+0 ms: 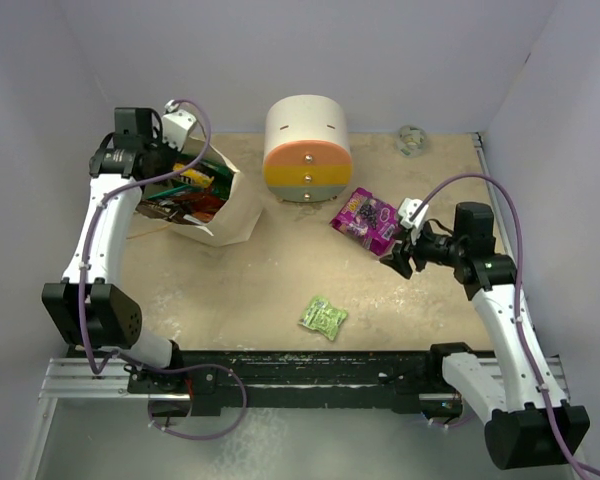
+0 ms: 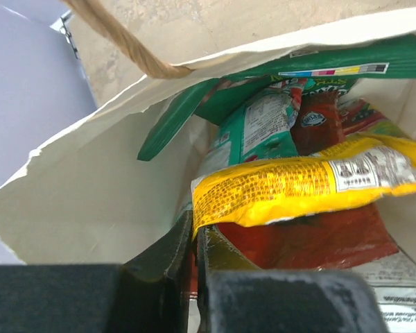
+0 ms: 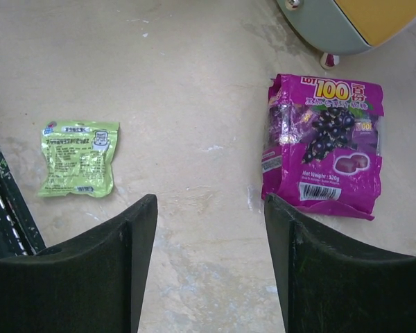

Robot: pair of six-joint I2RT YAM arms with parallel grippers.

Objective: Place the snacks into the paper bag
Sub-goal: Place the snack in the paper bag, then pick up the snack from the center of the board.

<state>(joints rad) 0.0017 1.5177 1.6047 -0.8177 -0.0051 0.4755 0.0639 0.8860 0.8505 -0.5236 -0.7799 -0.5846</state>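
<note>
In the bag, yellow packet lies crosswise (tilted).

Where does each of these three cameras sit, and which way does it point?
Top external: above and behind the bases, looking down on the table; both arms show.
Left wrist: on the left arm, looking into the paper bag at snacks; left gripper shows.
Right wrist: on the right arm, looking down past the open right gripper at purple packet and lime-green packet.
Shared: top and right wrist both see those packets.
</note>
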